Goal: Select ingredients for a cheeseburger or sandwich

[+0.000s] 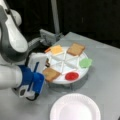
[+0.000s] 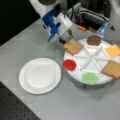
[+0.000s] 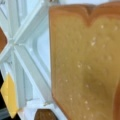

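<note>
The paper plate [image 2: 40,75] nearest the camera carries no ingredient, so no selection shows as done, while the gripper [image 2: 67,35] sits at the near toast square [image 2: 72,46] in the divided tray [image 2: 82,81], jaws open, with patty [image 2: 94,40], cheese square [image 2: 113,50] and far toast square [image 2: 112,69] unpicked beyond.

Non-task items: divided tray, paper plate, red disc, green leafy piece, grey table.

White round divided tray [image 1: 65,60] [image 2: 93,57] [image 3: 30,65] on grey table [image 1: 105,65] [image 2: 30,42]; red disc [image 1: 72,76] [image 2: 69,64] and green leafy piece [image 1: 85,62] [image 2: 90,78] sit in adjacent rim compartments. White paper plate [image 1: 75,107] [image 2: 40,75] lies on table just beside tray, nearest the red disc. Dark background behind table.
</note>
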Controlling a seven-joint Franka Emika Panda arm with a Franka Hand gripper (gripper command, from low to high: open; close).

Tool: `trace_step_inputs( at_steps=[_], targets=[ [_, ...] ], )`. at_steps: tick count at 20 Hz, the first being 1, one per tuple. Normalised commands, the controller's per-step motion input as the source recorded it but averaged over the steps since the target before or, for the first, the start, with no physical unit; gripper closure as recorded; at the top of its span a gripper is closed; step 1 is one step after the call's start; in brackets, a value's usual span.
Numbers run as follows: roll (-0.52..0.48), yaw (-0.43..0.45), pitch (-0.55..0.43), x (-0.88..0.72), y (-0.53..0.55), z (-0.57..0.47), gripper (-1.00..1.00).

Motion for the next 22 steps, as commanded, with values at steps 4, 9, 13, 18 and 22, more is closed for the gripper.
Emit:
trace_step_inputs(
  at_steps=[4, 9, 13, 18, 22],
  targets=[
    [0.366, 0.136, -0.020, 0.20, -0.23, -0.22, -1.00],
    [0.362, 0.110, -0.019, 0.22, -0.26, -0.18, -1.00],
    [0.354, 0.082, -0.049, 0.24, -0.25, -0.15, -1.00],
    [0.357, 0.082, -0.056, 0.21, -0.20, -0.15, -1.00],
    [0.333, 0.084, -0.047, 0.19, -0.18, -0.20, 1.00]
  ],
)
